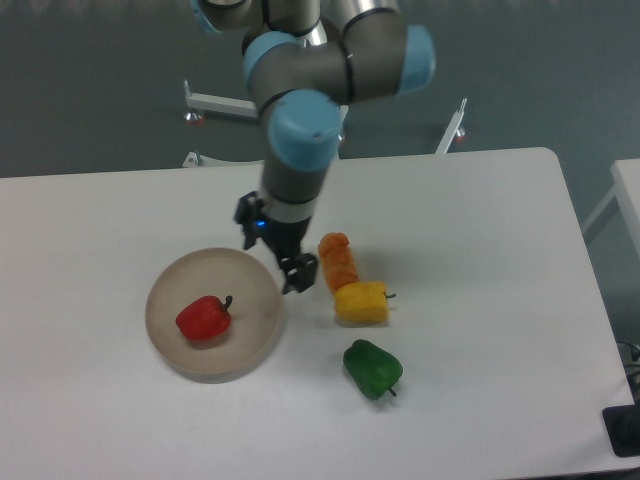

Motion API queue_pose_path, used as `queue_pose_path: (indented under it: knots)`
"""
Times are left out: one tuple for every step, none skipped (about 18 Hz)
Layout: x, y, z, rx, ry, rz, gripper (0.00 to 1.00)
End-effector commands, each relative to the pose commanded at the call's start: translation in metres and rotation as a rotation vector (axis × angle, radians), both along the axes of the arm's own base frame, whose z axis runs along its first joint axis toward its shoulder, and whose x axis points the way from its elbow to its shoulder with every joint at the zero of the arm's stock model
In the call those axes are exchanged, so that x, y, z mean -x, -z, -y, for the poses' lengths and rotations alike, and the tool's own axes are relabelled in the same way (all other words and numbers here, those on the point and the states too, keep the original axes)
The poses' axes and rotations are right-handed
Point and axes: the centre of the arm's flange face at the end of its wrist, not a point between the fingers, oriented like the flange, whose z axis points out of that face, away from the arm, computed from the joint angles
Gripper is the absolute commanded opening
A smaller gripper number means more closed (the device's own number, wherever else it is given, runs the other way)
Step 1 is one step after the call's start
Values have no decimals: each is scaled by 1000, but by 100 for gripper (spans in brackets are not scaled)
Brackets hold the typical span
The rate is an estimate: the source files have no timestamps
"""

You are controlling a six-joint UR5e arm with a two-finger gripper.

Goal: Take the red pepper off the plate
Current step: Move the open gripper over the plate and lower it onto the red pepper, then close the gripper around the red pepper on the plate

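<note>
White table (480, 230): red pepper (204, 318) on plate (165, 345), pincer (297, 275) nr rim.

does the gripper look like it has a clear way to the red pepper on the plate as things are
Probably yes. The red pepper lies alone in the plate, nothing over or against it. The gripper hangs by the plate's right rim. The other vegetables lie on the table to the right, out of the way.
</note>
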Motion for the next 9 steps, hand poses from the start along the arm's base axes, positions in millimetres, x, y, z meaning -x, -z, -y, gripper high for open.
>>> queue_pose_path:
  knots:
    - [-7, 8, -3, 11, 8, 5, 100]
    - [-14, 14, -8, 14, 20, 6, 100]
    - [-24, 24, -14, 10, 38, 2, 100]
    - [-31, 34, -20, 6, 52, -3, 100]
    - [-33, 38, -24, -1, 55, -5, 100]
    - [-33, 43, -26, 0, 57, -5, 100]
    - [-39, 50, -28, 7, 68, -2, 100]
    - [-40, 53, -29, 12, 69, -2, 100]
    - [-40, 55, -29, 13, 69, -1, 100]
